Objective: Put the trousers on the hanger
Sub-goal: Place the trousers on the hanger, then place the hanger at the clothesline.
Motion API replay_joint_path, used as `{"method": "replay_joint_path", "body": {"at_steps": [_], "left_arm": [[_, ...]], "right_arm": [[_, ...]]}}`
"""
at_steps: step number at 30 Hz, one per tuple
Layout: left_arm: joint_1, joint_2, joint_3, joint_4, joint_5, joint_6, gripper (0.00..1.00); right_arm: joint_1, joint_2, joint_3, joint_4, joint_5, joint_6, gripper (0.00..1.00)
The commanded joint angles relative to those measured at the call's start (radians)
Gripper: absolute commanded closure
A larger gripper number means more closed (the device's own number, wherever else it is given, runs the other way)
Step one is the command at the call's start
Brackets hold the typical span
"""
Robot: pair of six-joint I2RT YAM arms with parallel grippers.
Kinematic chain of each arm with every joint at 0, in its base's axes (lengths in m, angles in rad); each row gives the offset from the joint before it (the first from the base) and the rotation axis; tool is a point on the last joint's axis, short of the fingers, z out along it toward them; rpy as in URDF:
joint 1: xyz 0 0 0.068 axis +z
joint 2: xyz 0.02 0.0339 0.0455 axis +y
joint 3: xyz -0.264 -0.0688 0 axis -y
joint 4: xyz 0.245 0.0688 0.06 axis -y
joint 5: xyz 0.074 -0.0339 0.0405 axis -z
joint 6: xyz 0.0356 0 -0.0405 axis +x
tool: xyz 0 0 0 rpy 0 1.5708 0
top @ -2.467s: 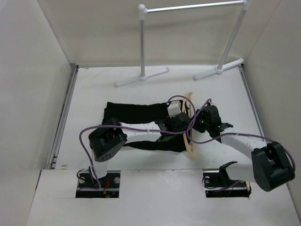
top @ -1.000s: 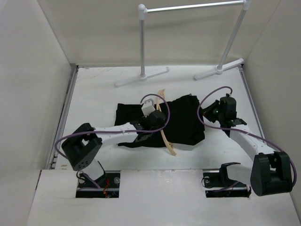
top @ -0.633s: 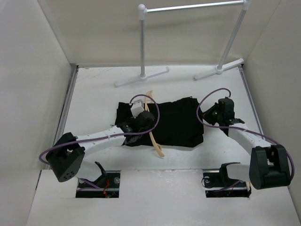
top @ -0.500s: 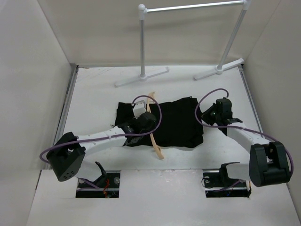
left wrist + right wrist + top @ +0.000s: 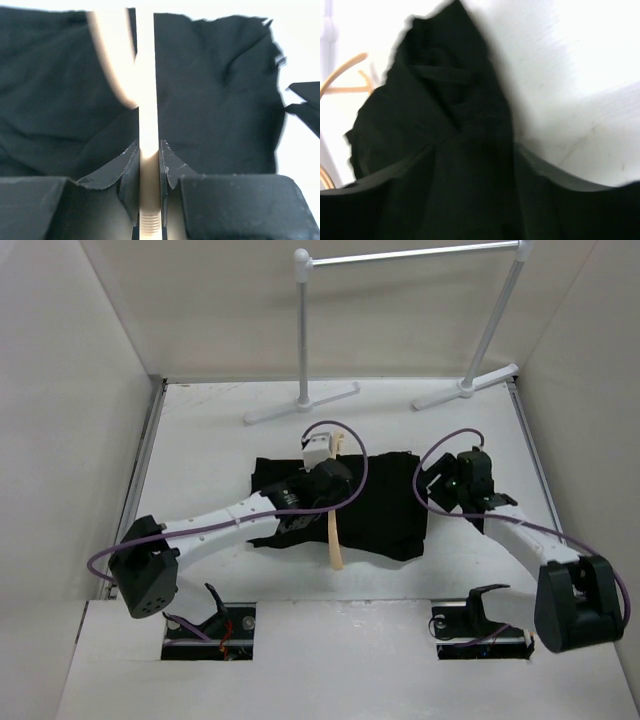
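Left gripper (image 5: 149, 148) pinches the bar of the light tan curved wooden hanger (image 5: 333, 540), mid-table amid crumpled black fabric trousers (image 5: 385, 502); right gripper (image 5: 438, 487) at their right edge, spread or pressed unclear; risk: lifting tilts hanger, unevenly draped cloth slides off.

White arms (image 5: 215, 522) with black joints (image 5: 148, 578) and looping purple cables (image 5: 363, 460)

High rear overview; wrist views close on trousers (image 5: 380, 502), seemingly

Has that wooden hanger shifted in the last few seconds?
Yes. The hanger slid left, from between the feet of the white rail stand to almost in line with its left post.
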Motion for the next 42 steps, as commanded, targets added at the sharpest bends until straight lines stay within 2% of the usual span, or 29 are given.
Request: {"method": "replay_joint_path", "body": {"at_steps": [1,5,8,10,12,13,15,17,20,21,24,28,37,40,42], "left_arm": [[-0.023,-0.074,0.18,-0.059,-0.041,0.097,0.98],[-0.039,-0.088,0.331,-0.125,-0.046,0.194,0.98],[-0.029,-0.103,0.435,-0.158,-0.035,0.249,0.98],[-0.02,-0.105,0.503,-0.17,-0.023,0.281,0.97],[-0.012,-0.088,0.562,-0.179,0.001,0.303,0.97],[-0.01,-0.077,0.59,-0.184,0.012,0.307,0.97],[-0.006,-0.05,0.638,-0.187,0.035,0.32,0.97],[-0.001,-0.027,0.67,-0.184,0.049,0.33,0.97],[0.007,0.007,0.704,-0.162,0.055,0.349,0.97],[0.008,0.016,0.707,-0.149,0.06,0.354,0.97],[0.011,0.036,0.715,-0.115,0.075,0.363,0.97],[0.008,0.058,0.728,-0.109,0.086,0.364,0.97],[0.01,0.053,0.721,-0.106,0.092,0.361,0.97],[0.01,0.047,0.715,-0.106,0.092,0.358,0.97],[0.013,0.041,0.708,-0.106,0.09,0.355,0.97]], "right_arm": [[0.03,-0.173,0.039,-0.074,0.022,-0.051,0.27],[0.078,-0.357,0.126,-0.213,0.024,-0.106,0.24],[0.136,-0.462,0.221,-0.279,0.009,-0.141,0.29],[0.189,-0.499,0.292,-0.29,-0.025,-0.16,0.42],[0.258,-0.51,0.358,-0.278,-0.074,-0.167,0.62],[0.295,-0.51,0.391,-0.269,-0.102,-0.169,0.67],[0.366,-0.493,0.439,-0.238,-0.137,-0.173,0.68],[0.462,-0.462,0.479,-0.198,-0.151,-0.172,0.62],[0.61,-0.409,0.495,-0.102,-0.126,-0.167,0.39],[0.642,-0.386,0.492,-0.071,-0.119,-0.166,0.35],[0.696,-0.297,0.513,-0.013,-0.113,-0.172,0.28],[0.717,-0.211,0.527,0.052,-0.086,-0.189,0.27],[0.743,-0.143,0.473,0.096,-0.004,-0.19,0.35],[0.756,-0.14,0.452,0.133,0.019,-0.186,0.53],[0.762,-0.141,0.445,0.142,0.027,-0.186,0.7]]}}
